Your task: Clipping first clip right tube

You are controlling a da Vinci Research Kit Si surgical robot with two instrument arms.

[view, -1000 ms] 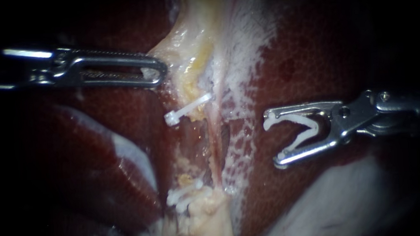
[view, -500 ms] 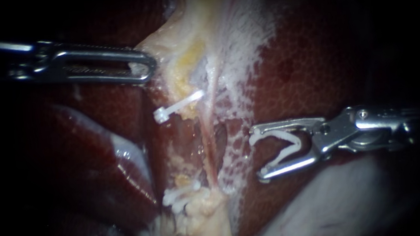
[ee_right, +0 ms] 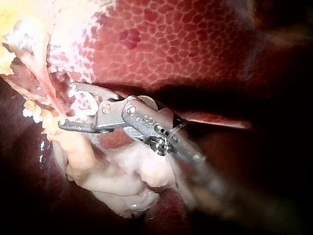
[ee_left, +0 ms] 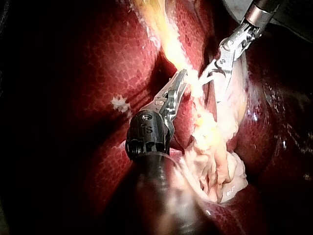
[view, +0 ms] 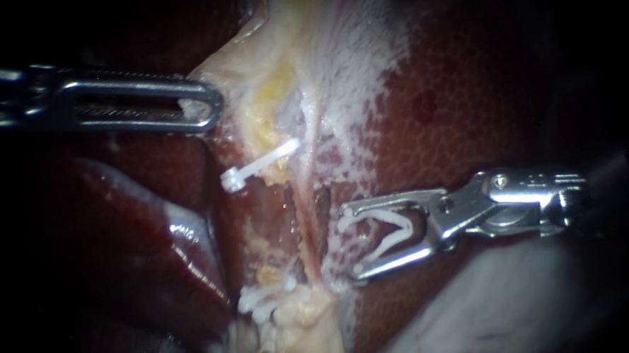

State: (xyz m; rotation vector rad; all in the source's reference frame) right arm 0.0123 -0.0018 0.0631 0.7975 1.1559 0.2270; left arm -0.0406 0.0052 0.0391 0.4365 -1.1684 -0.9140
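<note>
**Jaws and loaded clip at the right tube**

Jaws, right instrument (view: 351, 243): spread wide, both bearing on the white clip (view: 391, 231) seated between them.

White clip: V-shaped, legs apart. The mouth faces the right tube (view: 308, 226) and the hinge sits back toward the wrist, so its long axis lies crosswise to the tube. The leg tips lie just beside the tube, over the pale mottled margin of the liver (view: 467, 99); the tube is not between the legs.

Right tube: thin pink strand. Its long axis runs from the pale tissue (view: 253, 66) down to the lower clips (view: 267, 299).

Placed clip (view: 261, 163): closed, slanted, across tissue just left of that tube.

Right instrument, pose: shaft enters from the right, near level, tip dipping slightly.

Jaws, left instrument (view: 211, 109): long, lying together, clamped on the pale tissue. Shaft level.
</note>
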